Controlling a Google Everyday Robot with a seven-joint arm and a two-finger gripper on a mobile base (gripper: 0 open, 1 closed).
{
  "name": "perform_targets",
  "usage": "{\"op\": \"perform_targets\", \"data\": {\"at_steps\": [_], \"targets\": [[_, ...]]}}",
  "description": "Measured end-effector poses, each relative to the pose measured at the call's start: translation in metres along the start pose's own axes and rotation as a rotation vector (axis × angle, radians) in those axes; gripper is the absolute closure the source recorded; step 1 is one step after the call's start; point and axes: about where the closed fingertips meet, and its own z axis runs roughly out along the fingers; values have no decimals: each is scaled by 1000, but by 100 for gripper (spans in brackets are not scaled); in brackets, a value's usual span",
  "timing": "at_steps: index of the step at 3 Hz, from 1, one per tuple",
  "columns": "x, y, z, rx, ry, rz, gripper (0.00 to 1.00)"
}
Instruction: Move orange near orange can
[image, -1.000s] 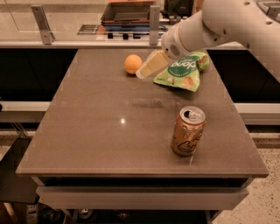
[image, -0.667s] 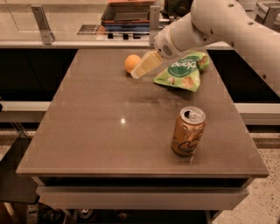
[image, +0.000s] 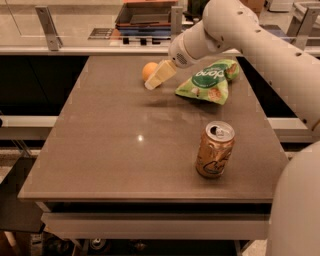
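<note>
Single view, looking down across the desk (image: 110, 150), a brown-grey top with a light glare spot near its middle. The orange (image: 147, 69) sits on the desk close to the far edge, about midway along that edge and slightly toward the far-left corner. The gripper (image: 151, 84) is low over the surface at the orange's near-right side, angled down and to the left, and its cream tip overlaps the fruit's outline in the view (touching or merely in front: cannot tell). The gripper is holding nothing, but whether it is open or closed cannot be told, since it reads as one pale wedge from this angle. The arm (image: 240, 30) comes in from the far-right corner, white and thick, and crosses above the green snack bag (image: 207, 82). That bag lies flat near the far edge, toward the far-right corner, just beside the gripper and apart from the orange. The orange can (image: 215, 150) stands upright toward the near-right corner, set back from the near edge, silver top with the opening showing. Orange and can are well apart, with bare desk between them. The bag lies between the can and the far edge, apart from the can.
</note>
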Motion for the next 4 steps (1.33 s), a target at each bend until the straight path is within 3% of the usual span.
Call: {"op": "perform_targets", "data": {"at_steps": [4], "targets": [[11,-15,43,-29,24,-39,0]]}}
